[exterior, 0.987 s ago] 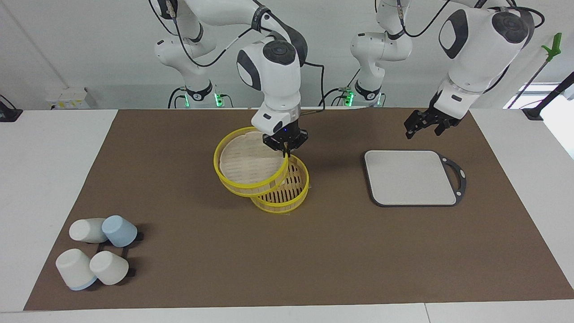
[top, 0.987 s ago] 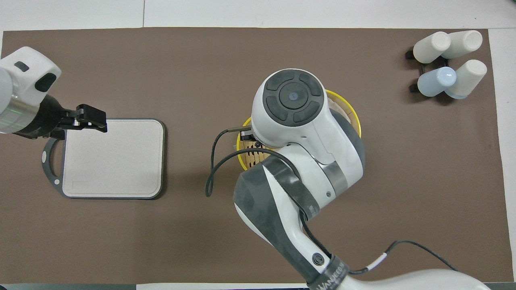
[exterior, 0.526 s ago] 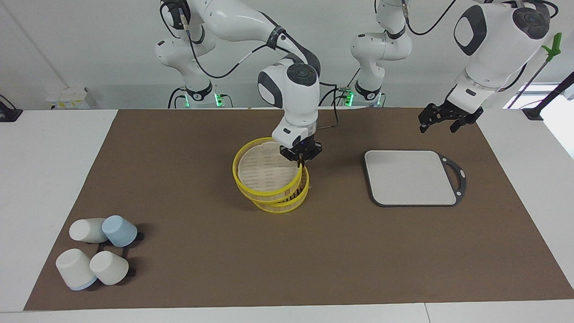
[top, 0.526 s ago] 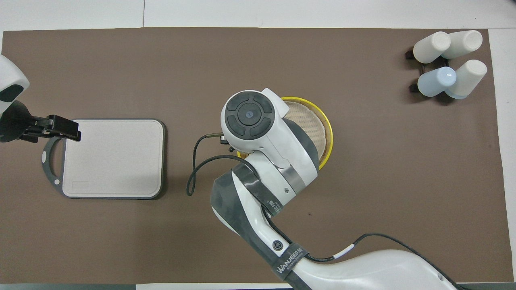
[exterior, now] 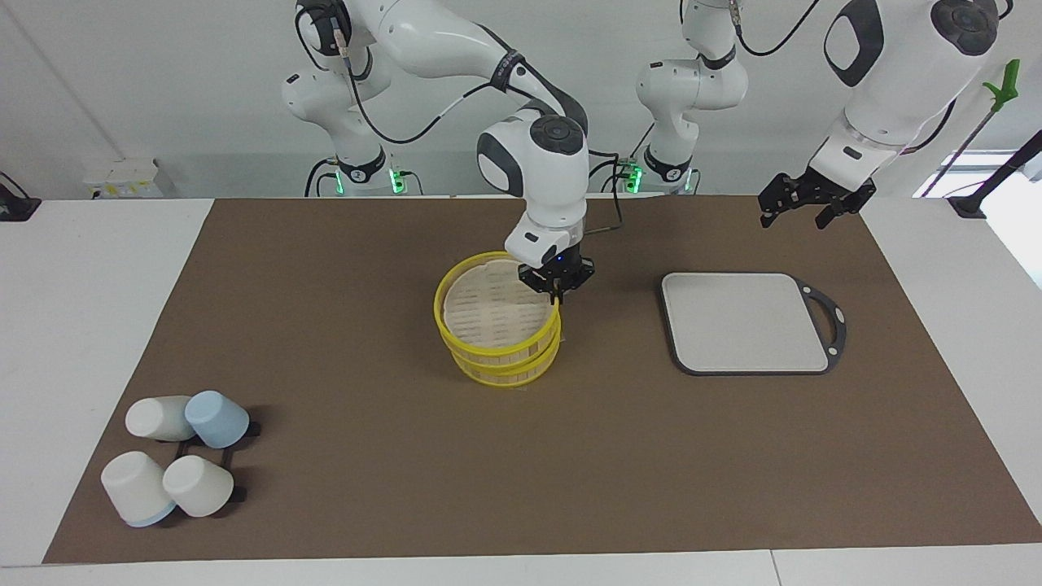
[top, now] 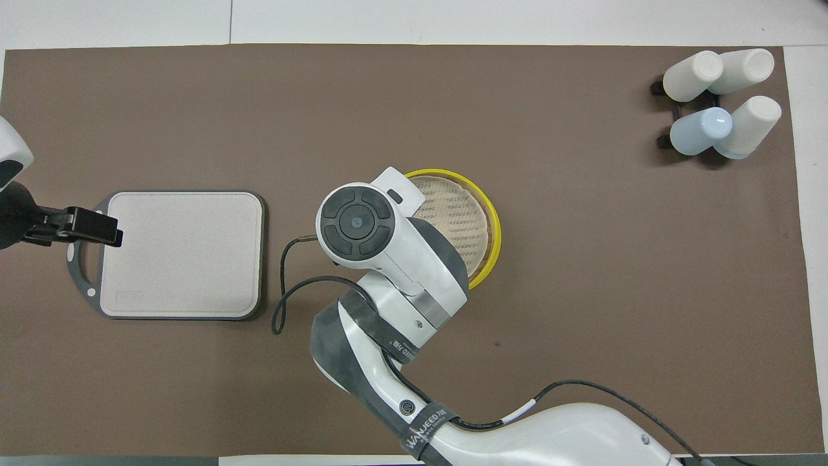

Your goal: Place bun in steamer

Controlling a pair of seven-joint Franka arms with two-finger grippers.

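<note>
The yellow-rimmed steamer basket (exterior: 505,370) stands mid-table. My right gripper (exterior: 556,291) is shut on the rim of the matching lid (exterior: 492,305), at the edge toward the left arm's end. The lid rests almost squarely on the basket, its pale woven face up, and it also shows in the overhead view (top: 459,217). The right arm's wrist hides the gripper from above. The bun is hidden or out of view. My left gripper (exterior: 802,207) is open and empty, raised over the handle end of the grey board, and also shows in the overhead view (top: 97,226).
A grey square board (exterior: 745,321) with a dark ring handle (top: 77,259) lies toward the left arm's end. Several white and pale blue cups (exterior: 175,464) lie on a black rack at the right arm's end, farther from the robots.
My right gripper carried the lid toward the left arm's end and lowered it from a tilted, offset position onto the basket. My left gripper drew back toward its end of the table.
</note>
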